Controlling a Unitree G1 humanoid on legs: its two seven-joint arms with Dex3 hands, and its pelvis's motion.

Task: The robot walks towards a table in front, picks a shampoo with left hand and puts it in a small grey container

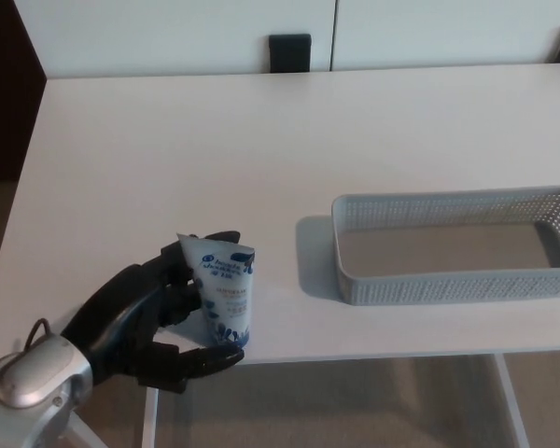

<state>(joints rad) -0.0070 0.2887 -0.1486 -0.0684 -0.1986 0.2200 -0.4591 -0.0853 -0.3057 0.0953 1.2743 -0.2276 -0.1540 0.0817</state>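
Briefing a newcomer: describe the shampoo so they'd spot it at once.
On the white table, look at the near edge, left of the grey container. The left hand grips the shampoo: a white tube with blue print, the only printed thing.

We are logging the left hand (pixel 154 313) only. It is matte black throughout, with thick, blocky fingers (pixel 203 358) built in jointed segments. Just behind the hand we are seeing a rounded silver-grey wrist housing (pixel 28 381), its glossy top catching the light. A thin dark cable (pixel 37 327) is looping out above that housing, near the hand's base. Finer markings are blurring beyond what we can read.
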